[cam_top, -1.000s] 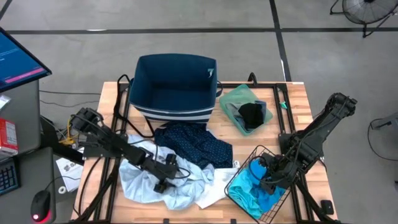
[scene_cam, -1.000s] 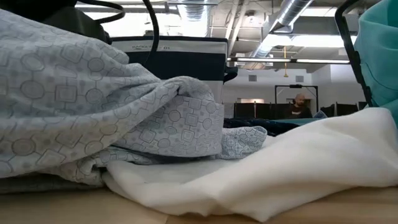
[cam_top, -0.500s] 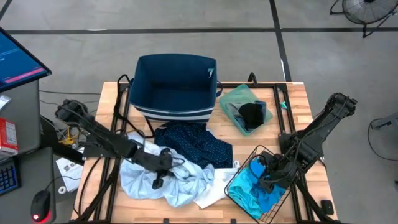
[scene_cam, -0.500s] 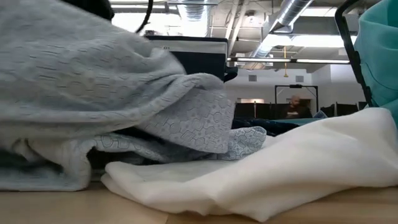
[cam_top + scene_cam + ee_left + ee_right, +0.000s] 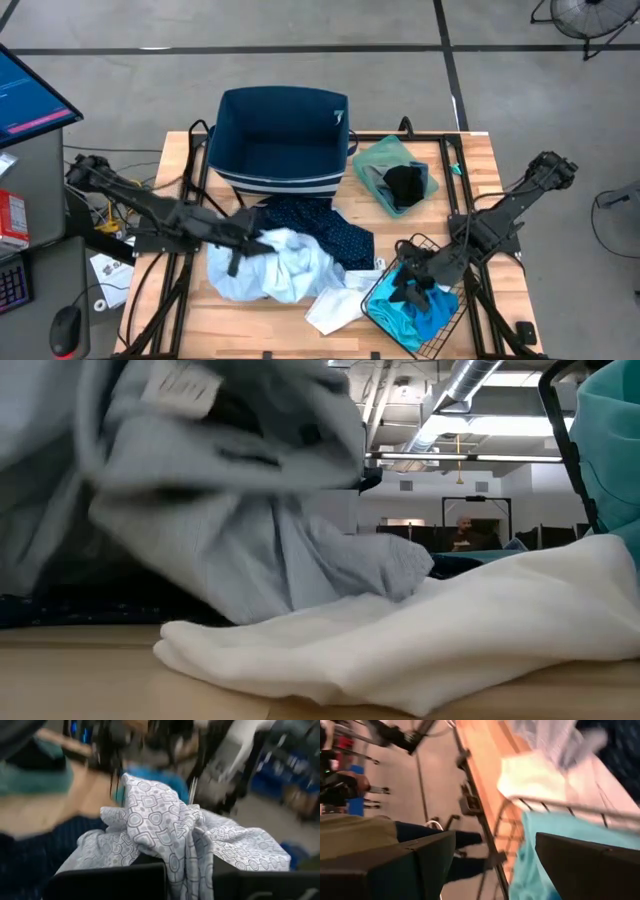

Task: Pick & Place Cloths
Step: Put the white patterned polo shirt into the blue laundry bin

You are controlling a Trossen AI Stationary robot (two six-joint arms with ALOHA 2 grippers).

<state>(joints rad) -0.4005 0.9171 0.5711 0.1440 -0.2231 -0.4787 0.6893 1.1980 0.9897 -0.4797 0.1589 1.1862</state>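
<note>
Now my left gripper (image 5: 243,246) clamped on pale blue-white patterned fabric cloth (image 5: 285,268), bunched mid-table by navy dotted cloth (image 5: 318,232) — lift high, clear trailing hem before swinging. Right gripper (image 5: 405,287) apart over turquoise cloth (image 5: 412,312) in black wire mesh basket (image 5: 421,248) — moving.

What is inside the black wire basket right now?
A bright turquoise cloth and a blue cloth fill the wire basket. The right tool hangs open over it, covering part of the cloths; anything beneath the turquoise fabric is hidden.
</note>
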